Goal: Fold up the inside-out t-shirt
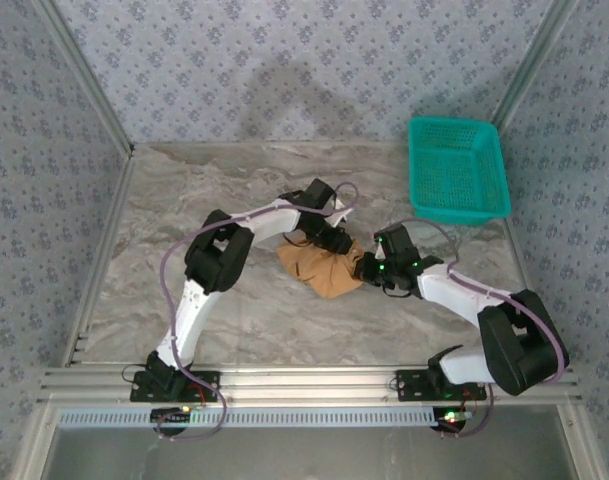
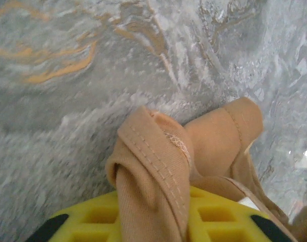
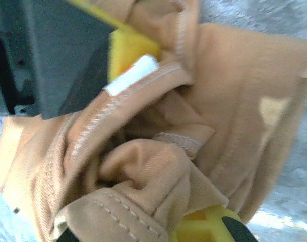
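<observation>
- Top view: the tan t-shirt (image 1: 322,268) is scrunched into a lump mid-table (image 1: 234,190), right between both arms. The left gripper (image 1: 329,240) is at its far edge and the right gripper (image 1: 368,268) at its right edge. A green basket (image 1: 458,214) sits well apart, far right.
- Left wrist: a stitched hem of the t-shirt (image 2: 158,166) drapes over the yellow finger pad (image 2: 87,217). Honestly can't tell if the left gripper is pinching it or has let go.
- Right wrist: the right gripper is clenched on the t-shirt (image 3: 234,101), with cloth bunched at its yellow finger (image 3: 203,228). A white label (image 3: 130,74) shows on a seam.
</observation>
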Controlling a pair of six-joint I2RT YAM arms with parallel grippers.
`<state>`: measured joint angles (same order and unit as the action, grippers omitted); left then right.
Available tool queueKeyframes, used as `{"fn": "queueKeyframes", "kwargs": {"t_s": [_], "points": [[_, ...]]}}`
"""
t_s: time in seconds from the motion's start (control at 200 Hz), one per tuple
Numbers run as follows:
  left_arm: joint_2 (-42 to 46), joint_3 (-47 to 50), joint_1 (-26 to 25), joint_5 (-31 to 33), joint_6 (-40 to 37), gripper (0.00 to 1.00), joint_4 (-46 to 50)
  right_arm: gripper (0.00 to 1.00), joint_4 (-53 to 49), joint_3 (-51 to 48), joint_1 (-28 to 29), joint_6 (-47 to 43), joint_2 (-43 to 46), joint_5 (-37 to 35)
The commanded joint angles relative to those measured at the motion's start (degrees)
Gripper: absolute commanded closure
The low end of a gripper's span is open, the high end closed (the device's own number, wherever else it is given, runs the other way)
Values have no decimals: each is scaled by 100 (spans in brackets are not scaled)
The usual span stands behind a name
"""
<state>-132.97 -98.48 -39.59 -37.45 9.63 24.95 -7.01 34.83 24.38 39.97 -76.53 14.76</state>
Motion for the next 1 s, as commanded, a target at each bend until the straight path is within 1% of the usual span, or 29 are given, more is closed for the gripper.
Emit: {"fn": "queueKeyframes", "kwargs": {"t_s": [0.0, 0.075, 0.13, 0.22, 0.295, 0.32, 0.39, 0.425, 0.575, 0.745, 0.879, 0.994], "points": [[503, 1666, 383, 316, 726, 84, -126, 100, -469, 298, -213, -345, -121, 17], [1264, 2858, 632, 397, 1430, 88, -999, 100, -688, 621, -320, -681, -444, 185], [1834, 3639, 648, 631, 2032, 88, -1547, 100, -987, 975, -372, -875, -805, 341], [2653, 4735, 356, 1053, 2999, 80, -2591, 100, -1444, 1546, -386, -1259, -1462, 616], [3060, 5125, 111, 1464, 3324, 70, -2934, 100, -1738, 1918, -374, -1485, -1940, 861], [3151, 5152, 78, 1593, 3332, 66, -2935, 100, -1779, 1979, -356, -1528, -2041, 895], [3346, 5077, 90, 1937, 3191, 63, -2710, 100, -1762, 2052, -313, -1617, -2155, 962], [3436, 4990, 105, 2109, 3064, 60, -2563, 100, -1768, 2074, -285, -1662, -2163, 982], [3724, 4513, 158, 2498, 2455, 48, -2152, 100, -1814, 2102, -232, -1749, -2147, 1010], [3422, 4021, 259, 2330, 2142, 43, -1934, 100, -1770, 2128, -213, -1710, -2140, 1090], [3110, 3890, 268, 2019, 2147, 41, -1940, 100, -1818, 2190, -198, -1728, -2120, 1099], [2932, 3982, 260, 1733, 2274, 39, -2140, 100, -1832, 2204, -210, -1731, -2116, 1108]]}}
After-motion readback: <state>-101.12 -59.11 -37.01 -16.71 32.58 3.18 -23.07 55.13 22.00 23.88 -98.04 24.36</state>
